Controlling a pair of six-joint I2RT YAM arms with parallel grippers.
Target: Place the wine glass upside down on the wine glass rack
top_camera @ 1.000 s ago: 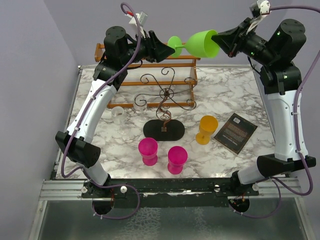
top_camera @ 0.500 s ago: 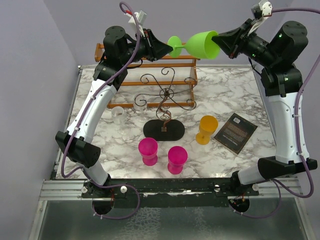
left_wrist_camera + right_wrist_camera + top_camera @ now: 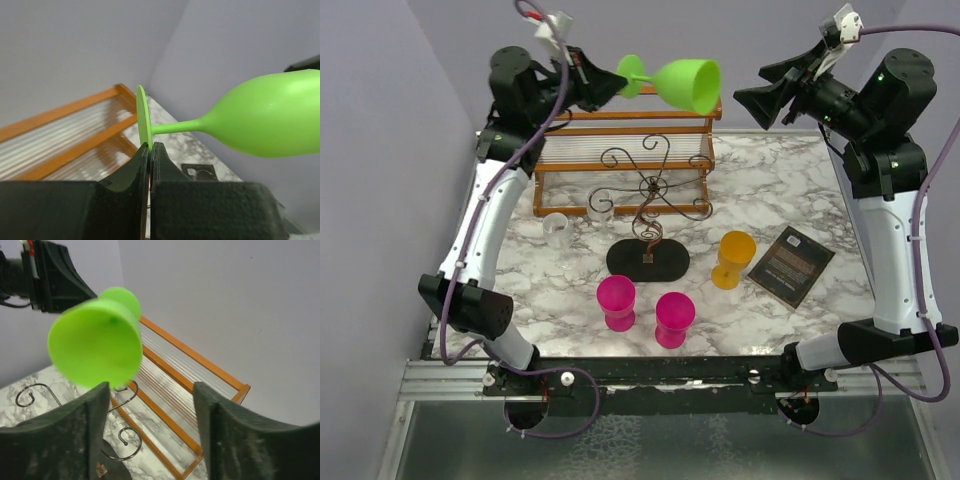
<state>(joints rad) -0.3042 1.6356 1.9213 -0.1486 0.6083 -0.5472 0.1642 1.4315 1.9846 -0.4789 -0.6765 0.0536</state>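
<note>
Plainly, the left fingers (image 3: pixel 150 148) are pinched shut on the edge of the round foot of the green wine glass (image 3: pixel 270 117), and that grip explains its pose. The glass lies on its side in the air, its stem running straight out ahead of the fingertips and its bowl beyond, mouth turned away. Holding it by the foot leaves the bowl free, which I judge suits rolling the glass foot-up for hanging. Past the bowl, the right fingers (image 3: pixel 752 88) stand spread wide with nothing between them. They face the open mouth across a clear gap, having just released it to the left fingers. Beneath the held glass sits the orange-brown slatted shelf (image 3: pixel 620 150). Lower and nearer the arm bases, the wine glass rack (image 3: pixel 650 186) stands on the tabletop (image 3: pixel 790 180), well apart from the glass and bare of any glass.
</note>
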